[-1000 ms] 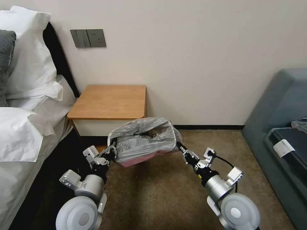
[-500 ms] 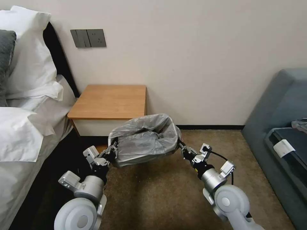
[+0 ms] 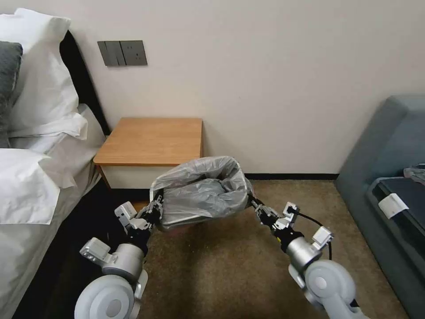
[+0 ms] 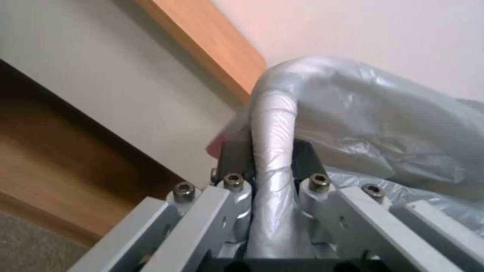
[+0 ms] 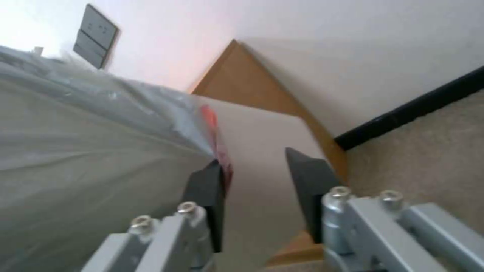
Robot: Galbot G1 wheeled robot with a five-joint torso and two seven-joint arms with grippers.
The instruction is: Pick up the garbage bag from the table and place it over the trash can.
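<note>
While the left tool (image 4: 272, 166) clamps the bag-covered trash can (image 3: 201, 190) beside the table (image 3: 150, 141), the right tool (image 5: 259, 189) gapes.

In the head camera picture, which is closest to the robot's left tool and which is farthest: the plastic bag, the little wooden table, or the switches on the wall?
Starting from the left tool:
1. The garbage bag, nearest; the tool grips its edge, low in the middle.
2. The table, just behind, against the wall beside the bed.
3. The wall switches, farthest, high on the wall above the table.

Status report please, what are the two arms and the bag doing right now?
Left tool shut on the garbage bag. Right tool open beside the bag's edge. Bag draped over the trash can, beside the table. Nothing blocking.
</note>
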